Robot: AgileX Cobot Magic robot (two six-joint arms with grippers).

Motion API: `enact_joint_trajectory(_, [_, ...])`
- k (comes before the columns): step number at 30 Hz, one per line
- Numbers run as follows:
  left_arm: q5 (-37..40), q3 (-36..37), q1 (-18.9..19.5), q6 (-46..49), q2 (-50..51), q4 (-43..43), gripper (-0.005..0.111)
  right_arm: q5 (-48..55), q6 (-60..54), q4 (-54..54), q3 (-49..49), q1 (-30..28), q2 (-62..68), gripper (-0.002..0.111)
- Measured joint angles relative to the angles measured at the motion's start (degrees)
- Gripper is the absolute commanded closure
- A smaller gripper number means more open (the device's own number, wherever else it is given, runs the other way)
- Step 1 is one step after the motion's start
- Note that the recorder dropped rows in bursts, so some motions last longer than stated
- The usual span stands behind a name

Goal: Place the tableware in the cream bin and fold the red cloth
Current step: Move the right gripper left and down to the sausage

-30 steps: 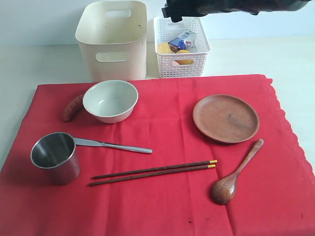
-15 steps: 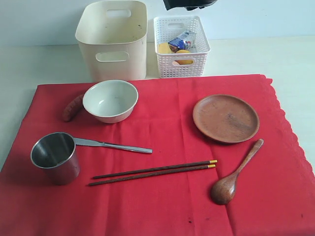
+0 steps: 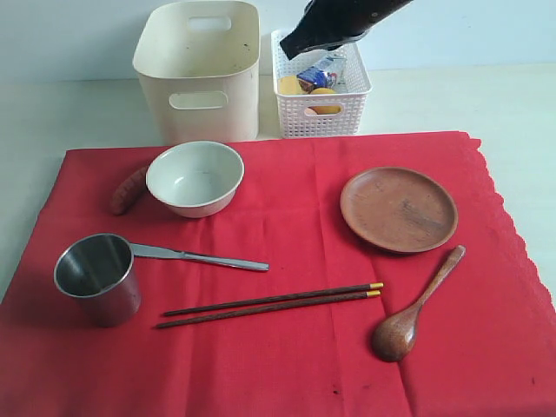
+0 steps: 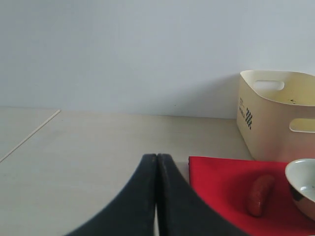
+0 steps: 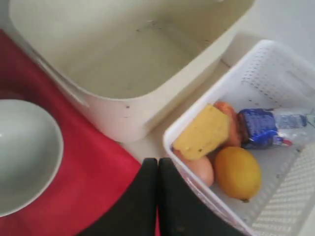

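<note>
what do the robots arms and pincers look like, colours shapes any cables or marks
The left pincer and the right pincer each have two smooth matte black fingers, broad at the base and curving in to slim tips. The exterior view shows only the end of the right arm, a black tapering wedge. No cables, markings or labels show.

Exterior: right gripper (image 3: 291,48) covers far rim of white basket (image 3: 317,117), arm runs off top edge. Bottom edge cuts red cloth (image 3: 287,365). One end of knife (image 3: 208,258) hidden behind steel cup (image 3: 97,278). Left wrist: cream bowl (image 4: 302,182), cream bin (image 4: 270,123) clipped by frame edge. Right wrist view: all blurred.
</note>
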Motion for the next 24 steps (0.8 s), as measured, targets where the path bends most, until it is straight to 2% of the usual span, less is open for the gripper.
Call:
enact_joint_trajectory(10, [0.00, 0.00, 0.00, 0.00, 0.00, 0.00, 0.106, 2.17, -6.68, 2.51, 0.00, 7.28, 1.61, 0.108])
enact_joint_trajectory(17, [0.00, 0.00, 0.00, 0.00, 0.00, 0.00, 0.106, -0.87, -6.85, 6.65, 0.00, 7.39, 2.76, 0.108])
enact_joint_trajectory(24, [0.00, 0.00, 0.00, 0.00, 0.00, 0.00, 0.106, 0.17, -17.69, 17.99, -1.66, 7.39, 4.12, 0.108])
